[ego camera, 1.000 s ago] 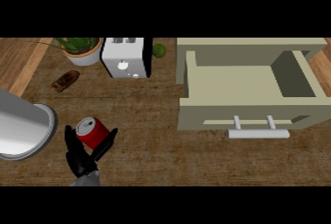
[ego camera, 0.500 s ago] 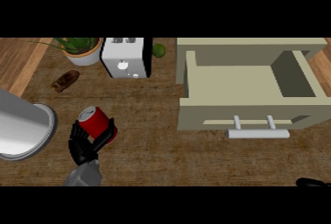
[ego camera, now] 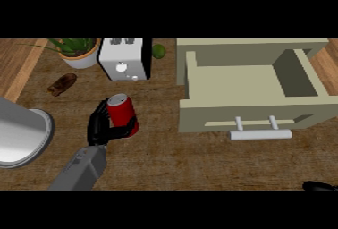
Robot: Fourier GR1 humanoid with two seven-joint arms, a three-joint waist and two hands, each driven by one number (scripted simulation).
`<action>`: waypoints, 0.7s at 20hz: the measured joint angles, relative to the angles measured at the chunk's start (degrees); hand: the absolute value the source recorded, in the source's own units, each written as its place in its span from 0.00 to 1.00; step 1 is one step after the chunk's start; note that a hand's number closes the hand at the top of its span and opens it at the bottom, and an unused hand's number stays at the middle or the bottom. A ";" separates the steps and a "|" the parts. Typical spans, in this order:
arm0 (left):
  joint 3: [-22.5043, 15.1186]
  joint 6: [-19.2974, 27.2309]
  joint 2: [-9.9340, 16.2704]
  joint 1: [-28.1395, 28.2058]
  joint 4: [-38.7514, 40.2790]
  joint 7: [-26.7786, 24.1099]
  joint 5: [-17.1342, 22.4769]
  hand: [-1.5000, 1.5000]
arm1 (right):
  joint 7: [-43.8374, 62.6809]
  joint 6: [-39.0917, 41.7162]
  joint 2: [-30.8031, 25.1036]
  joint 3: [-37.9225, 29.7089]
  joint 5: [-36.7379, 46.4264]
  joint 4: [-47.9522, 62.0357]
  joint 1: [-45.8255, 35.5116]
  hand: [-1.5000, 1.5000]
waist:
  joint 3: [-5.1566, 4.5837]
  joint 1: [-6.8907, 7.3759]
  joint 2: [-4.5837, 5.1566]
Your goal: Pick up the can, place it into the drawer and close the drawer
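Observation:
A red can (ego camera: 122, 113) with a silver top is held up off the counter, left of the middle of the head view. My left hand (ego camera: 102, 127) is curled round it from the left and below, covering its lower end. The beige drawer (ego camera: 251, 91) stands pulled open at the right, its inside empty, with a pale bar handle (ego camera: 259, 133) on its front. The can is well left of the drawer's front corner. Only a dark tip of my right hand (ego camera: 320, 186) shows at the lower right edge.
A white toaster (ego camera: 124, 59) and a potted plant (ego camera: 78, 50) stand at the back left. A small brown object (ego camera: 62, 84) lies near them, and a green one (ego camera: 159, 50) beside the toaster. A large silver pot (ego camera: 16, 134) fills the left edge.
My left hand has carried the can up and to the right, toward the drawer, and my forearm has stretched further into view. The right hand's tip still shows at the lower right edge.

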 measured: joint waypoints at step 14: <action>-2.85 -2.19 -0.61 -13.29 -7.09 14.70 -5.79 1.00 | 0.66 -0.73 -0.01 -1.27 1.40 -1.07 0.05 0.00 | 0.09 1.43 -0.45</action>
